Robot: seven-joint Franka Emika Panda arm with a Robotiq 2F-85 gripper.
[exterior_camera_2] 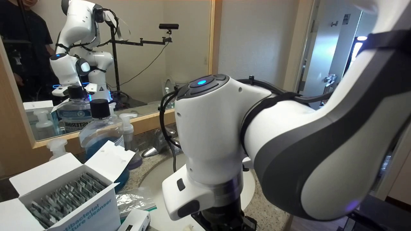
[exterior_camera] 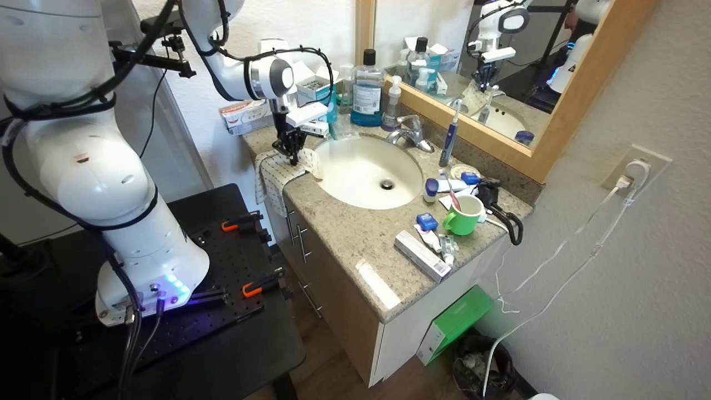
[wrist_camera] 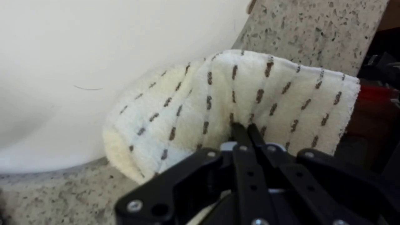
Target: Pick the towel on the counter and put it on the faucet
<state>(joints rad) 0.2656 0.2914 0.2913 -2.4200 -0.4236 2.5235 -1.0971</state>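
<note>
The towel (exterior_camera: pixel 275 176) is cream with rows of brown dashes. It lies at the counter's (exterior_camera: pixel 333 228) front corner, hangs over the front edge and reaches onto the sink rim. In the wrist view the towel (wrist_camera: pixel 184 115) is bunched between the fingertips. My gripper (wrist_camera: pixel 245 128) is shut on it, pointing down; it also shows in an exterior view (exterior_camera: pixel 293 158). The chrome faucet (exterior_camera: pixel 411 132) stands behind the sink, apart from the gripper. In an exterior view (exterior_camera_2: pixel 150 152) the faucet is partly hidden by the arm, and the fingertips are out of view.
The white sink (exterior_camera: pixel 361 178) lies between gripper and faucet. A mouthwash bottle (exterior_camera: pixel 366 94), soap pump (exterior_camera: pixel 392 105) and open wipes box (exterior_camera_2: pixel 106 208) stand at the back. An electric toothbrush (exterior_camera: pixel 449 139) stands beside the faucet. A green mug (exterior_camera: pixel 462 221) and toiletries lie beyond. A mirror (exterior_camera: pixel 500 72) hangs behind.
</note>
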